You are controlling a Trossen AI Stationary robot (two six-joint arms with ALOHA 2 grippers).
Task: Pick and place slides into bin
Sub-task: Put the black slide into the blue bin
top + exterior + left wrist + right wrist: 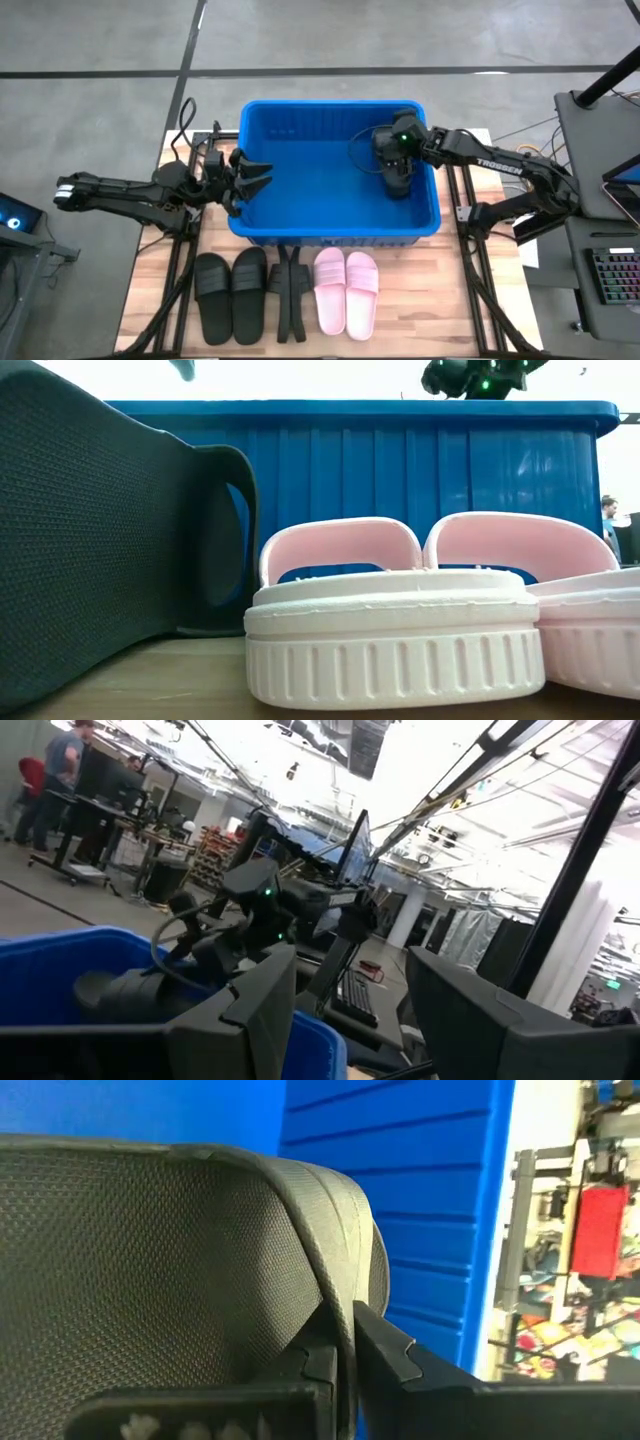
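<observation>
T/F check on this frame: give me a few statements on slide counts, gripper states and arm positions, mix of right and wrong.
1. The right gripper is inside the bin, shut on a black slide. True.
2. Both pink slides are already in the bin. False: they lie side by side on the table in front of it.
3. The left gripper is open and empty at the bin's left wall. True.
4. A flat pair of black slides lies left of the pink pair. True.
5. The bin is red. False: it is bright blue.
</observation>
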